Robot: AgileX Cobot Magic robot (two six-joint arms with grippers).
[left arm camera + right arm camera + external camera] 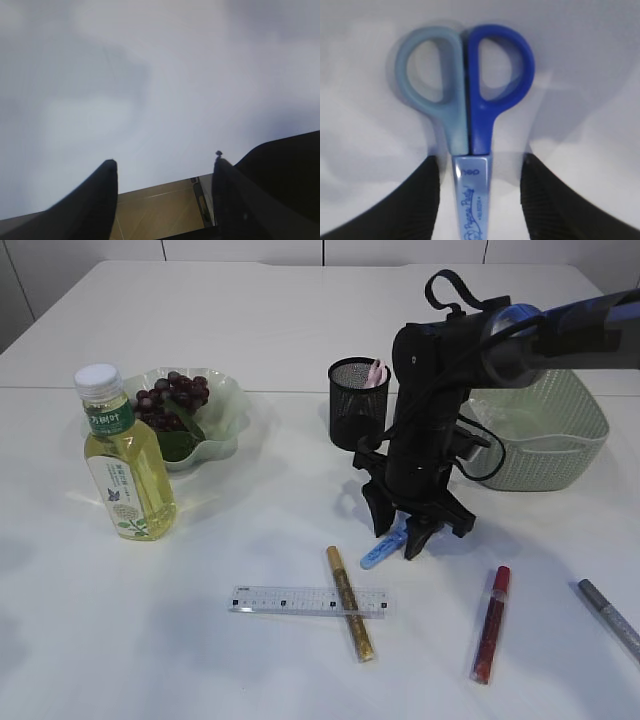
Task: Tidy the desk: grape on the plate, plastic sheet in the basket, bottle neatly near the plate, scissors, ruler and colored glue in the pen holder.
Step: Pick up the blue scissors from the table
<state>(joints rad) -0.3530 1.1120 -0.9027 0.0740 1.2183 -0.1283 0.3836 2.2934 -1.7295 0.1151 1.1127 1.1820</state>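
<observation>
Your right arm is a dark tube with a grey-blue sheen along its upper side, ending in a bulky matte-black wrist housing. A black cable loops above that housing, and another curves out beside it toward the right. Below sits the right gripper, all black, with angular brackets flaring to either side and two tapering fingers. In the right wrist view those fingers show a fine ribbed texture. In the left wrist view, your left gripper shows two smooth black fingers, one topped by a tiny screw-like nub.
</observation>
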